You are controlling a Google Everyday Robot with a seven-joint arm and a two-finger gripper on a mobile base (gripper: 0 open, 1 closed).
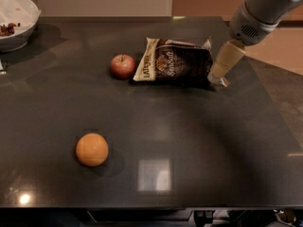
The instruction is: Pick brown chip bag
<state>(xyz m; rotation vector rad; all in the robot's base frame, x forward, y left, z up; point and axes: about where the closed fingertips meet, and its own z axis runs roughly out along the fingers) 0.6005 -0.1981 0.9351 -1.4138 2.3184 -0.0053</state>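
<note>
The brown chip bag [173, 62] lies flat on the dark table [199, 141], toward the far middle, with cream edges and "Sea Salt" lettering facing up. My gripper [218, 74] reaches in from the upper right on a grey arm. Its cream-coloured tip is at the bag's right end, over the bag's crimped corner. A red apple [122, 65] sits just left of the bag, close to its left edge.
An orange [92, 149] sits on the near left of the table. A white bowl [17, 22] with dark bits inside stands at the far left corner. The table's right edge runs close behind the arm.
</note>
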